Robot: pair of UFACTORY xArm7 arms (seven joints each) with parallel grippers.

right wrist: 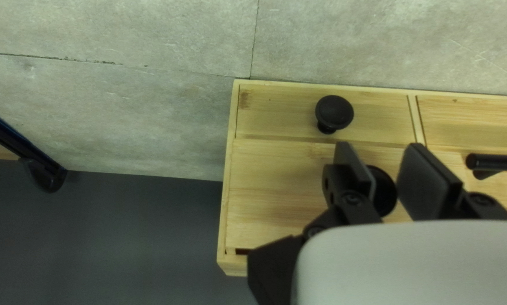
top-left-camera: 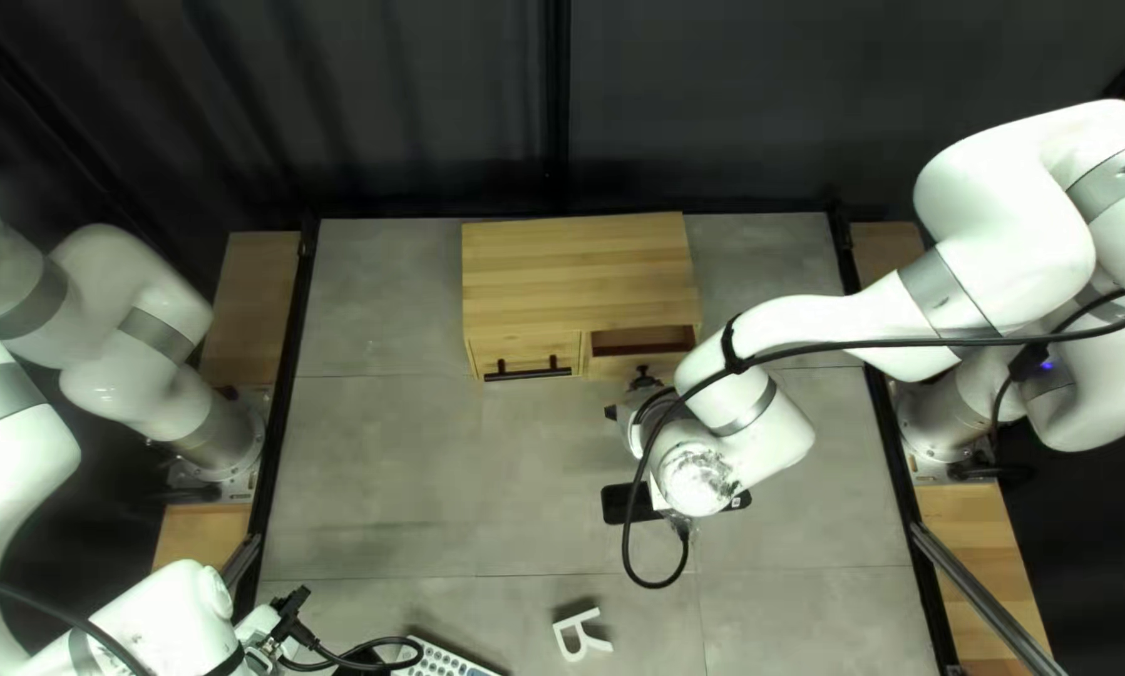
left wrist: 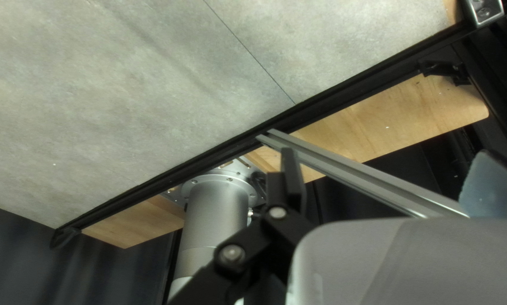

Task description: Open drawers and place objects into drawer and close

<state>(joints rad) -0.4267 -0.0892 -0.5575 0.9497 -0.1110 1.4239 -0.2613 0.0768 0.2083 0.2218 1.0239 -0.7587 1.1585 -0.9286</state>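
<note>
"Where do the grippers stand?"

"At the wooden cabinet [top-left-camera: 575, 263], the right gripper [top-left-camera: 634, 393] parts its jaws partway, a black knob [right wrist: 384, 195] gripped between them. The left gripper [top-left-camera: 294, 611], well out from the cabinet's front left, spreads its jaws wide, holding nothing."

"And the objects?"

"On the bench [top-left-camera: 375, 438] before the cabinet: a flat black object [top-left-camera: 616, 503] nearest it, partly hidden beneath the right arm; farther out, a white letter-shaped piece [top-left-camera: 575, 620] and a white button-covered device [top-left-camera: 443, 662]."
</note>
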